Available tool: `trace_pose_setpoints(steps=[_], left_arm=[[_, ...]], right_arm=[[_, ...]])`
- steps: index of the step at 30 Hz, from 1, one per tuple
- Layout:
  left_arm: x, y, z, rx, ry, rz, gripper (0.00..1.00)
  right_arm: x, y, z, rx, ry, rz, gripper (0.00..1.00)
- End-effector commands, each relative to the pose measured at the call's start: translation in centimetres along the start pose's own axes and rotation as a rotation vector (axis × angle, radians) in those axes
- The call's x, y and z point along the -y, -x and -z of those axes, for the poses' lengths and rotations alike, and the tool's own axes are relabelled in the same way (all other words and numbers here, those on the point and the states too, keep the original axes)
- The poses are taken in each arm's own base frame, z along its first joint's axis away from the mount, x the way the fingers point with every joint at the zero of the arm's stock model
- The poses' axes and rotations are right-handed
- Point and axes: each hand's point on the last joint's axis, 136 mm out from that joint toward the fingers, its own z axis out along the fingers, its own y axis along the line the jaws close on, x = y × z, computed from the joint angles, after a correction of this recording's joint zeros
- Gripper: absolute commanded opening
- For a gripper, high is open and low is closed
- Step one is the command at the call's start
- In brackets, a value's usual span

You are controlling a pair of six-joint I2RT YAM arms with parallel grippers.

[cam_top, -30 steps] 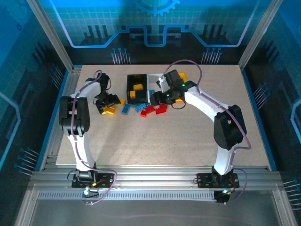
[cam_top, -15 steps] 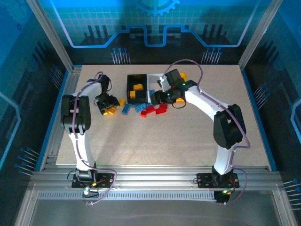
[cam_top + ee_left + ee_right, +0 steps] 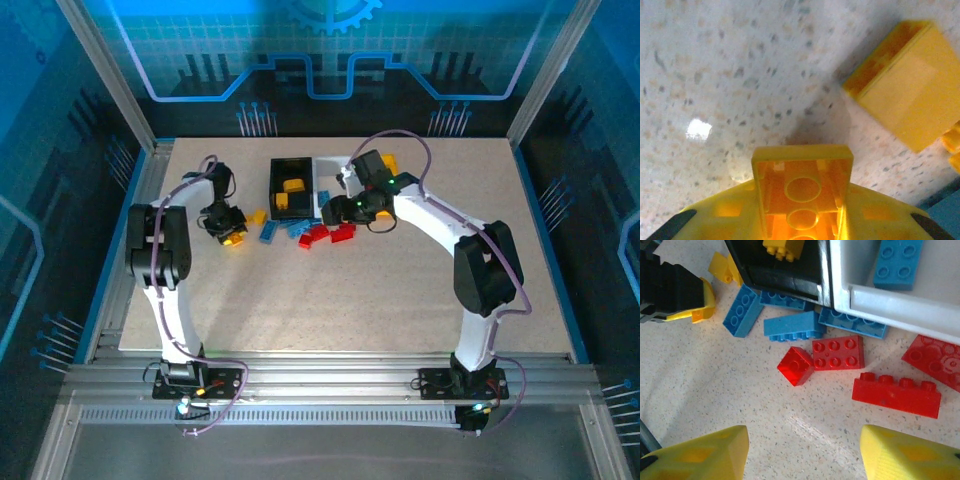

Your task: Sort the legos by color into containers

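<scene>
My left gripper (image 3: 230, 230) is shut on a yellow lego (image 3: 802, 185), which sits hollow side up between the yellow fingertips just above the table. A second yellow lego (image 3: 910, 105) lies close by on the right. My right gripper (image 3: 802, 450) hangs open and empty over bare table, below a cluster of red legos (image 3: 838, 352) and blue legos (image 3: 795, 326). Behind them stand the black container (image 3: 785, 282), with a yellow lego (image 3: 782, 247) inside, and the white container (image 3: 890, 307), with a blue lego (image 3: 897, 262) inside. The yellow-orange container (image 3: 388, 162) is partly hidden behind the right arm.
A long red lego (image 3: 896, 395) and a flat red one (image 3: 935, 360) lie at the right of the cluster. A small yellow lego (image 3: 722, 267) rests by the black container's left corner. The near half of the table (image 3: 330, 310) is bare; frame posts stand around it.
The left gripper has closed on the yellow lego and shifted slightly on the table. The right arm has stayed where it was, jaws unchanged.
</scene>
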Motion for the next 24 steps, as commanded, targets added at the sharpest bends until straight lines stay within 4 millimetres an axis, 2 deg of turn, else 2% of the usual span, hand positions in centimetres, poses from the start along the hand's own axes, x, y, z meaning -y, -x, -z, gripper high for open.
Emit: trace_pose_setpoints(steps=[1, 5, 7, 11, 14, 17, 21, 24], left_arm=[[-0.7, -1.3, 1.6, -0.003, 0.002, -0.01, 0.32], [-0.3, -1.8, 3.8, 0.026, -0.043, -0.008, 0.32], [0.6, -1.9, 5.5, 0.052, -0.094, -0.004, 0.32], [4.3, -1.3, 9.0, 0.108, -0.227, -0.031, 0.33], [8.5, -0.7, 11.1, 0.139, -0.312, -0.087, 0.33], [12.6, -0.1, 11.6, 0.148, -0.357, -0.146, 0.33], [17.5, 0.3, 10.5, 0.133, -0.393, -0.2, 0.34], [20.3, 0.7, 9.3, 0.128, -0.403, -0.222, 0.34]], right_arm=[[0.0, 0.0, 1.0, 0.015, 0.009, -0.016, 0.62], [0.4, -0.3, 2.0, 0.043, -0.002, -0.011, 0.62], [0.8, -0.4, 2.9, 0.071, -0.009, -0.008, 0.62], [1.2, -0.3, 5.1, 0.158, -0.003, 0.012, 0.62], [1.2, -0.1, 7.1, 0.259, 0.012, 0.04, 0.63], [1.1, 0.2, 9.2, 0.357, 0.011, 0.079, 0.66], [0.5, 0.2, 12.0, 0.461, 0.004, 0.148, 0.69], [0.3, 0.0, 14.2, 0.513, -0.013, 0.193, 0.7]])
